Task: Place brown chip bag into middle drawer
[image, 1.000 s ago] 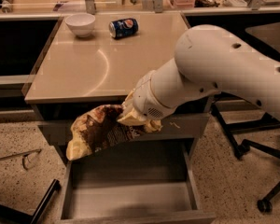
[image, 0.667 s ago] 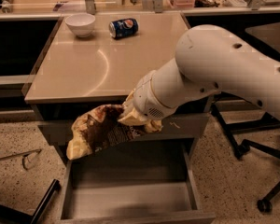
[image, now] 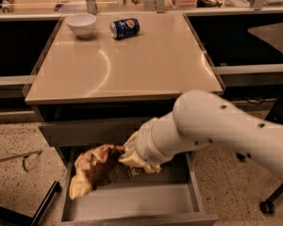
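Observation:
The brown chip bag (image: 96,168) is crumpled, dark brown with pale yellow ends. It hangs low in the left part of the open middle drawer (image: 132,202), its lower end at the drawer's left wall. My gripper (image: 130,157) is at the bag's right end, down inside the drawer opening, shut on the bag. My white arm reaches in from the right and hides the drawer's back right part.
A beige table (image: 132,65) stands above the drawer, with a white bowl (image: 81,24) and a blue soda can (image: 125,28) at its far edge. A closed grey drawer front (image: 85,131) sits just above the bag. A chair base (image: 269,204) is at the right, a black bar (image: 45,204) at the left.
My arm has come down and the bag with it, from in front of the upper drawer front into the open drawer. The view has not shifted.

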Robot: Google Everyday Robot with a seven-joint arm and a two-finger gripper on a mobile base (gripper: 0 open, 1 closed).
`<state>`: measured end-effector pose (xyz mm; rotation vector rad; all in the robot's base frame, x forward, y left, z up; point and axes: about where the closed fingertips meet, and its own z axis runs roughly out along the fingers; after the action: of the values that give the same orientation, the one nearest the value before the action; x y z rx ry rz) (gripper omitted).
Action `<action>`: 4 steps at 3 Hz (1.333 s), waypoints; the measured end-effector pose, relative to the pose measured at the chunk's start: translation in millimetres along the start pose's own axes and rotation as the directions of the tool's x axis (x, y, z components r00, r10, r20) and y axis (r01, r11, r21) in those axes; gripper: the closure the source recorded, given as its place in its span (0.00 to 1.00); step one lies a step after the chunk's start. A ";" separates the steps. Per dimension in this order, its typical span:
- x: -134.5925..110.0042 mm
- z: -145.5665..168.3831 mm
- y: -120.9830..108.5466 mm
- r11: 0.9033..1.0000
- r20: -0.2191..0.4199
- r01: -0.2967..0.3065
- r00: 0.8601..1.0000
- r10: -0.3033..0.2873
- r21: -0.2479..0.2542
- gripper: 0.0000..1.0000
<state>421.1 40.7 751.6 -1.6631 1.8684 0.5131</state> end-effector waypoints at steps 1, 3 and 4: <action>47.9 47.6 23.5 0.996 -0.007 -0.092 0.996 0.092 0.002 1.00; 62.2 73.0 13.7 0.991 0.023 -0.134 0.991 0.134 0.003 1.00; 99.4 119.2 -17.4 0.973 0.049 -0.229 0.973 0.227 0.035 1.00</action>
<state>452.7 37.6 598.7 -1.4064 2.0354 0.5960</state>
